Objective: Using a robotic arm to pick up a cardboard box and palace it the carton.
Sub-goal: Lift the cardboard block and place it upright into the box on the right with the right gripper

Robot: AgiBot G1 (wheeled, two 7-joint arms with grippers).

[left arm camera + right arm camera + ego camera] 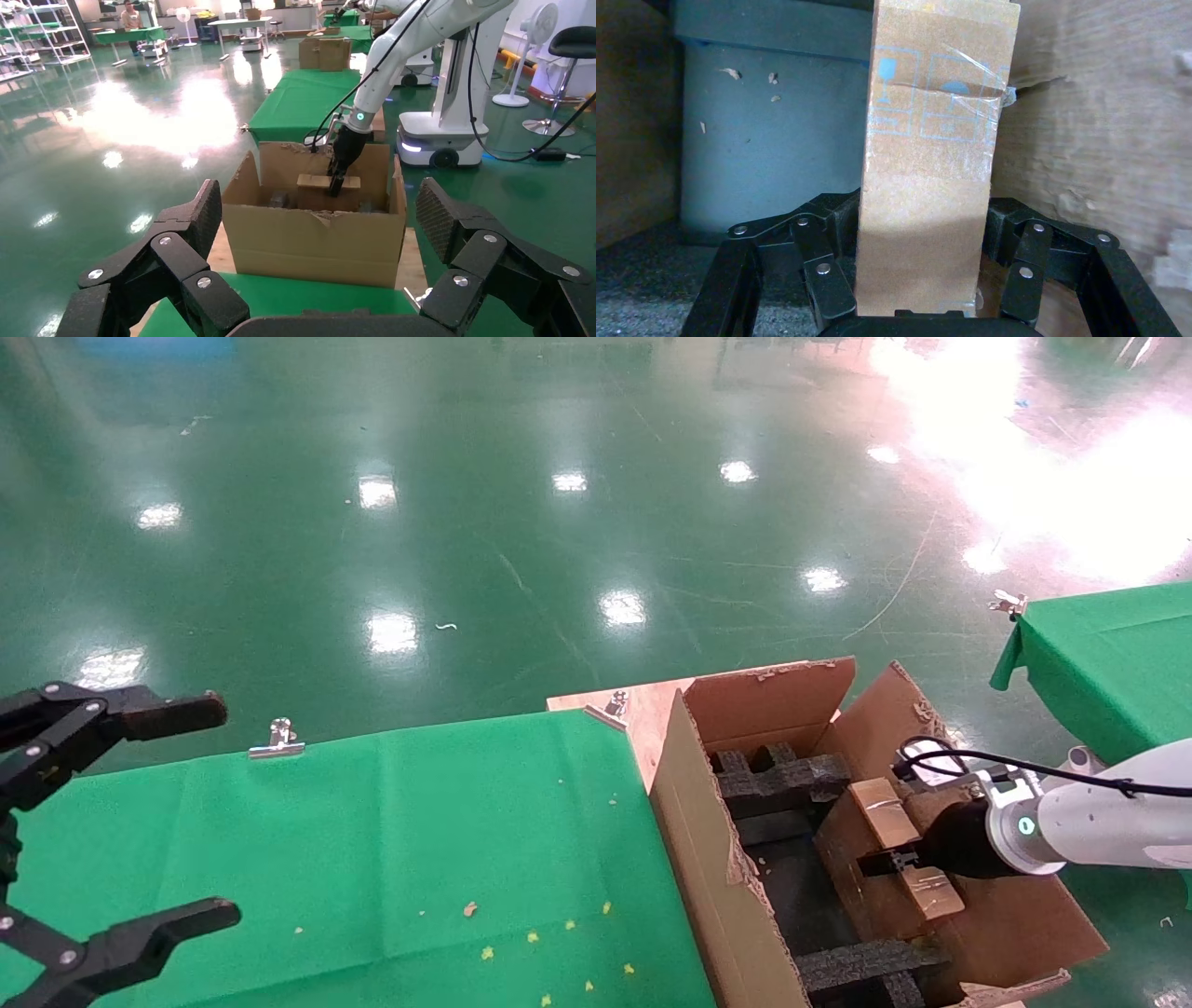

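- Left gripper (112, 822), at eight o'clock over the green desk (391, 840), is released and idle
- Right gripper (885, 864) clenches the cardboard box (901, 845) crosswise, its long axis spanning the carton (708, 859), above black foam (782, 780); release comes next

You lose the cardboard box's (932, 154) lower end behind the right gripper (921, 281), the carton's (717, 868) near corner past the head view's lower edge, the left gripper's (140, 822) base off-frame.
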